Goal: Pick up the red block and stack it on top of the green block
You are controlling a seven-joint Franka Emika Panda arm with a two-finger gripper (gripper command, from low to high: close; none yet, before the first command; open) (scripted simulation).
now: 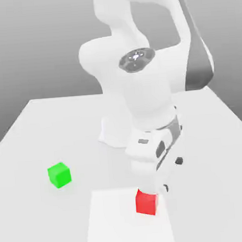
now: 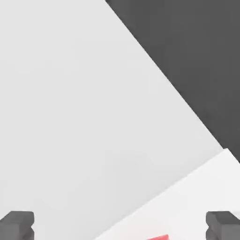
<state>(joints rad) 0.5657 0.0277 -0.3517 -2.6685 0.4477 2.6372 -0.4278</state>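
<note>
Nothing of the stacking is done, as I judge it from my station: the red block (image 1: 146, 202) sits on the white square (image 1: 115, 221) on the table (image 1: 28, 217), and the green block (image 1: 59, 175) rests by itself toward the exterior view's left. My fingers (image 2: 120, 227) are spread wide with nothing pinched, close to the red block. Gripping it, lifting it, carrying it across, setting it on the green block and letting go all remain.
</note>
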